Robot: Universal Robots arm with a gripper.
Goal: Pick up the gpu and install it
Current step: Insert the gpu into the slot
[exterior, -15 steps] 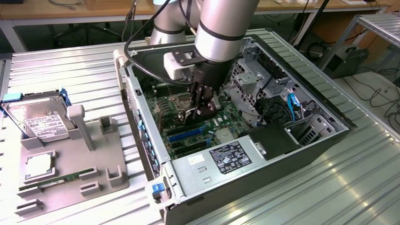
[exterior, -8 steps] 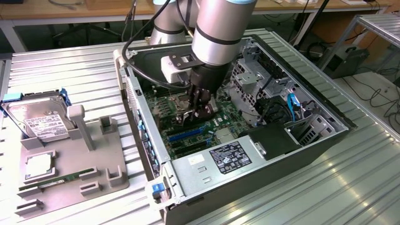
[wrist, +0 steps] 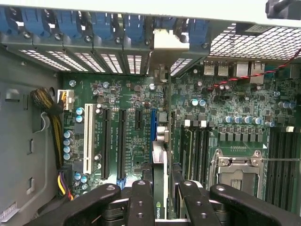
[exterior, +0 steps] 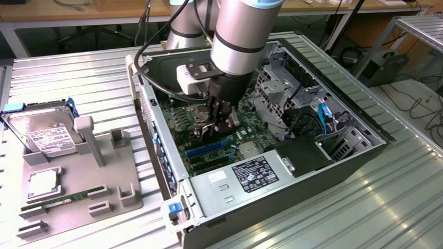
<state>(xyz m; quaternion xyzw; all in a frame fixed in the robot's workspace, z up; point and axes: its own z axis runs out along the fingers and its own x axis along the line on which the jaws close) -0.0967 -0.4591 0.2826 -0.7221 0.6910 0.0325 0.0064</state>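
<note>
In the wrist view I see the gpu (wrist: 160,155) edge-on, a thin black card running from between my fingers (wrist: 141,202) to its silver bracket (wrist: 164,41) at the case's rear slot openings. My gripper (wrist: 162,197) is shut on it. The card stands upright directly over the blue expansion slot (wrist: 153,127) on the green motherboard (wrist: 131,94); I cannot tell whether its edge is seated. In the exterior view the gripper (exterior: 220,124) reaches down inside the open computer case (exterior: 166,171), just above the blue slots (exterior: 207,149).
A cable bundle (wrist: 51,117) lies beside the white slot, and the CPU socket (wrist: 235,169) and memory slots (wrist: 282,160) flank the card. Outside the case a grey fixture (exterior: 76,181) holds a hard drive (exterior: 41,132) and a green RAM stick (exterior: 59,199).
</note>
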